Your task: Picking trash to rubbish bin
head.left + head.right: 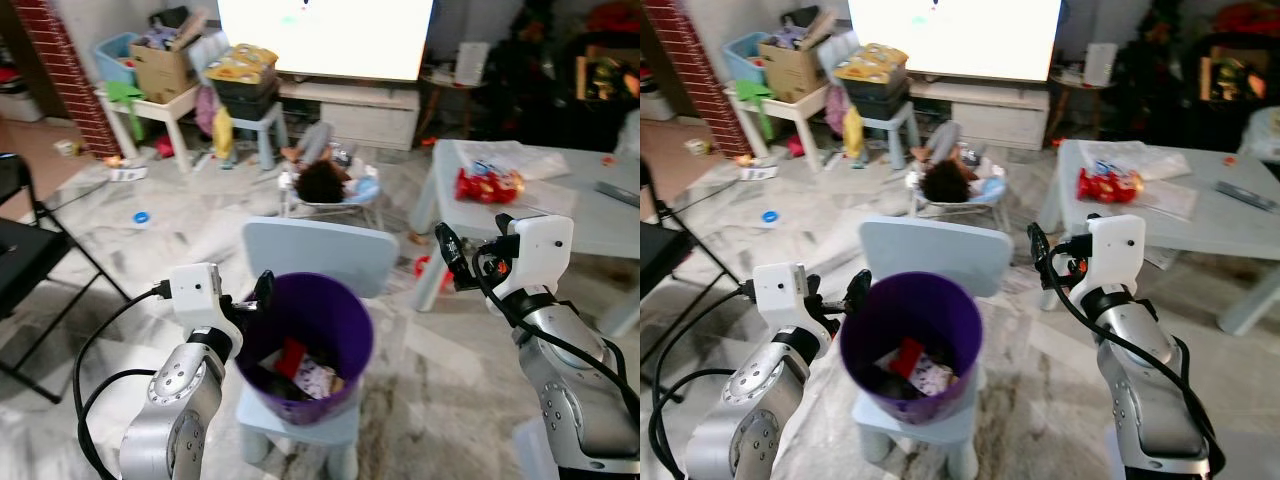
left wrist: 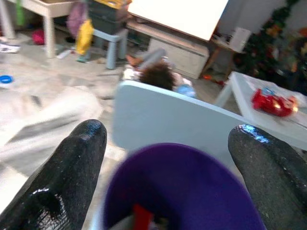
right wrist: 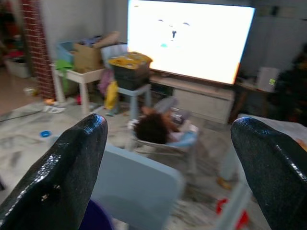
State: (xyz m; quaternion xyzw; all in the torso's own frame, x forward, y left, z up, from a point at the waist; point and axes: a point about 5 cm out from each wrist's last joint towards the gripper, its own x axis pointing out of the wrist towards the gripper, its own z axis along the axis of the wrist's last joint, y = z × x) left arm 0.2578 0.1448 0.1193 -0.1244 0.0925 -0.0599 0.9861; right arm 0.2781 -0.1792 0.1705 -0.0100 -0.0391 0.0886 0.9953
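Note:
A purple rubbish bin (image 1: 345, 325) stands on the seat of a small pale blue chair (image 1: 310, 250) right in front of me. Inside it lie a red scrap (image 1: 292, 358) and a white wrapper (image 1: 318, 380). My left gripper (image 1: 262, 288) is at the bin's left rim, open, with nothing between its fingers; the left wrist view looks across the bin (image 2: 192, 191) to the chair back. My right gripper (image 1: 447, 250) hangs open and empty above and to the right of the bin. A red packet (image 1: 488, 185) lies on the grey table (image 1: 580, 225) to the right.
A person (image 1: 325, 180) lies in a low seat on the floor behind the chair. A black folding chair (image 1: 20, 260) stands on the left. The bright TV (image 1: 325, 35), boxes and stools line the back. A small red item (image 1: 425, 268) lies by the table leg.

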